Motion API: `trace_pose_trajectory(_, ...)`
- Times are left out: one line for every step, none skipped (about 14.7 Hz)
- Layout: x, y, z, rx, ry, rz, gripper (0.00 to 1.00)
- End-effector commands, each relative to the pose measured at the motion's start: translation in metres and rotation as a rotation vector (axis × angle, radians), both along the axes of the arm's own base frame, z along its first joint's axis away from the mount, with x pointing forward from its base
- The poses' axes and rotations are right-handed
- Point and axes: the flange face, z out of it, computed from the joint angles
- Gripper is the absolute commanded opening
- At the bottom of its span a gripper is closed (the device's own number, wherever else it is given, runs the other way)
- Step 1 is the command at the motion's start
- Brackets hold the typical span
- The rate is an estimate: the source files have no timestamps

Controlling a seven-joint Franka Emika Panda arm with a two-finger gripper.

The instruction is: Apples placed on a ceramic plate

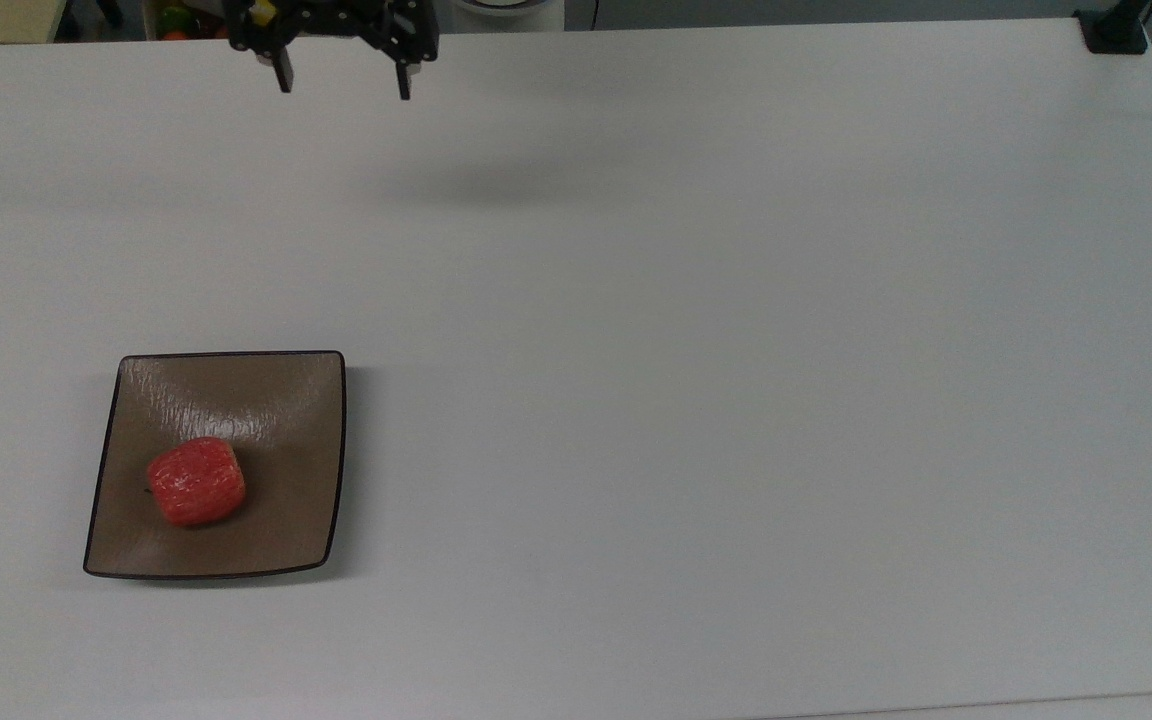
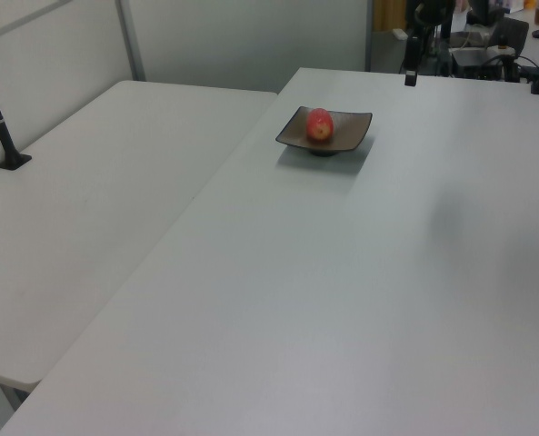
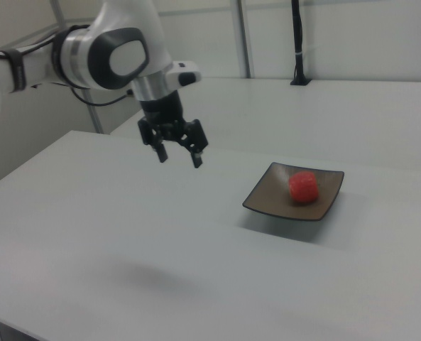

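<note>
Right view: black two-finger gripper (image 3: 177,155) raised clear of the white tabletop (image 3: 160,241), jaws spread apart, nothing between them, white-and-grey arm (image 3: 111,57) angling in from the right view's left. Top view: same gripper (image 1: 341,78) at the table's far edge, well apart from everything else, soft shadow under it on bare surface.

Further out: small red apple (image 1: 196,481) with pale streaks, lying on the square glossy brown ceramic plate (image 1: 276,400), toward the top view's left of centre and nearer the front rim. In the left view, apple (image 2: 320,124) standing on the plate (image 2: 351,123), plate alone on the table.

Task judged effectively done. Remaining risks slight: apple round and off-centre on a slick, rippled, curved surface, so liable to roll toward the rim if the table gets jolted; likewise displaced if the arm swept low across the plate.
</note>
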Motion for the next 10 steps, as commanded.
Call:
trace_pose_trajectory(-0.0198,0.0183,-0.0139,0.032,0.024,0.012,1.0)
trace_pose_trajectory(-0.0202,0.0197,-0.0133,0.039,0.024,0.012,1.0)
trace_pose_trajectory(-0.0215,0.0197,-0.0151,0.04,0.031,0.008,1.0)
trace_pose_trajectory(-0.0212,0.0192,-0.0183,0.043,0.033,0.008,1.0)
trace_pose_trajectory(-0.0223,0.02,-0.0199,0.053,0.043,0.005,1.0)
trace_pose_trajectory(-0.0223,0.0192,-0.0187,0.054,0.043,0.004,1.0)
trace_pose_trajectory(-0.0227,0.0192,-0.0179,0.054,0.042,0.004,1.0)
trace_pose_trajectory(-0.0219,0.0192,-0.0183,0.054,0.039,0.004,1.0)
trace_pose_trajectory(-0.0219,0.0192,-0.0195,0.054,0.039,0.005,1.0)
trace_pose_trajectory(-0.0223,0.0191,-0.0193,0.054,0.043,0.004,1.0)
